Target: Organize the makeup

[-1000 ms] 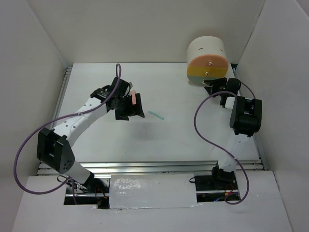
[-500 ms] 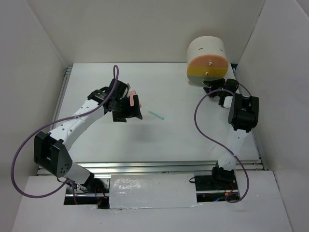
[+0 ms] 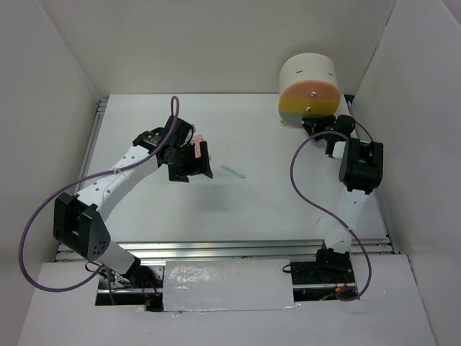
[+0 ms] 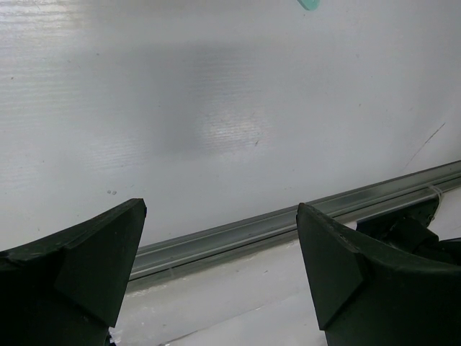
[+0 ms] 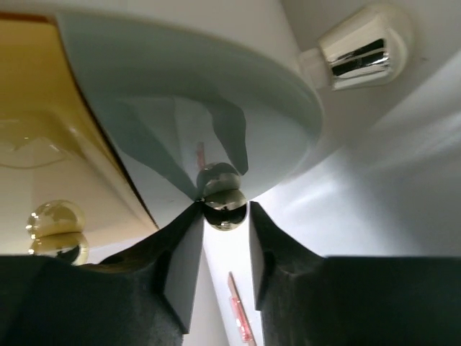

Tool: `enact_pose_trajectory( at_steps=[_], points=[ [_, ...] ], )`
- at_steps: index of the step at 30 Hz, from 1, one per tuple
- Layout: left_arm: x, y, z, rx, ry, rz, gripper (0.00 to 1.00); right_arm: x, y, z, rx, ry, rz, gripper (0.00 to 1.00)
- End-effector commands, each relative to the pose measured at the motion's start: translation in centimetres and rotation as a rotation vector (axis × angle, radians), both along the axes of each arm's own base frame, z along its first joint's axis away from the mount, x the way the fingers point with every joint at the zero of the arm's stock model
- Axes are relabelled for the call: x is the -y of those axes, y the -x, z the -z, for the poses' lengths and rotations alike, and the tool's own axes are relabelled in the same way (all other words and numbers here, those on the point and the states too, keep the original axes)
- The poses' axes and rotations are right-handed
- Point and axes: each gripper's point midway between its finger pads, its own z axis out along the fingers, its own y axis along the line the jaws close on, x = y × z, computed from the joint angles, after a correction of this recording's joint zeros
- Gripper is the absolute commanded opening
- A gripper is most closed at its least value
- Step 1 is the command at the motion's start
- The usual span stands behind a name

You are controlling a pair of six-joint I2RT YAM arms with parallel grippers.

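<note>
A short mint-green stick lies on the white table, just right of my left gripper; its tip shows at the top of the left wrist view. My left gripper is open and empty above the table. A pink strip shows at its far side; I cannot tell whether it lies on the table. My right gripper is at the foot of the round drawer unit. Its jaws are closed on the small gold knob of the pale lowest drawer. A thin red-pink stick lies below.
The drawer unit stands at the back right with peach and yellow fronts. A silver-and-cream foot sticks out at its lower edge. White walls enclose the table on three sides. A metal rail runs along the near edge.
My right arm has moved in toward the drawer unit, bringing its gripper up to the lowest drawer. My left gripper has shifted slightly left and stayed open.
</note>
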Motion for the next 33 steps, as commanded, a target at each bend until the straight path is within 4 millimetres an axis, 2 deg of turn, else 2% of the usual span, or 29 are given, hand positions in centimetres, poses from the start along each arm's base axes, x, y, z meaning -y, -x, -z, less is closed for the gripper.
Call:
enact_pose_trajectory(
  at_steps=[1, 9, 13, 14, 15, 19, 23, 25, 26, 33],
  points=[
    [0.4, -0.7, -0.6, 0.000, 0.008, 0.004, 0.99, -0.1, -1.1, -0.4, 0.043, 0.011, -0.001, 0.37],
    [0.6, -1.1, -0.6, -0.008, -0.002, 0.015, 0.99, -0.1, -0.7, 0.2, 0.038, -0.010, 0.007, 0.15],
    [0.8, -1.3, -0.6, -0.011, 0.000, 0.018, 0.99, -0.1, 0.2, -0.4, 0.050, -0.009, 0.016, 0.08],
    [0.8, -1.4, -0.7, -0.007, 0.003, 0.017, 0.99, -0.1, 0.4, -1.3, 0.069, -0.009, 0.019, 0.02],
    [0.9, -1.5, -0.8, -0.004, 0.006, 0.016, 0.99, 0.0, 0.9, -1.0, 0.046, -0.024, 0.026, 0.00],
    [0.8, -1.5, -1.0, 0.009, 0.011, 0.014, 0.99, 0.2, 1.8, -1.9, 0.041, -0.031, 0.034, 0.00],
    [0.9, -1.0, -0.6, 0.006, 0.025, 0.015, 0.99, 0.7, 3.0, -1.3, 0.009, -0.061, 0.060, 0.00],
    [0.8, -0.8, -0.4, 0.003, 0.027, 0.017, 0.99, 0.7, 3.3, -2.0, 0.024, -0.058, 0.061, 0.00],
    [0.8, -0.7, -0.6, 0.012, 0.030, 0.019, 0.99, 0.8, 3.7, -1.7, 0.010, -0.060, 0.064, 0.00],
    [0.1, 0.4, -1.0, 0.036, 0.035, 0.012, 0.99, 0.1, 6.1, -2.8, 0.016, -0.061, 0.060, 0.00]
  ],
)
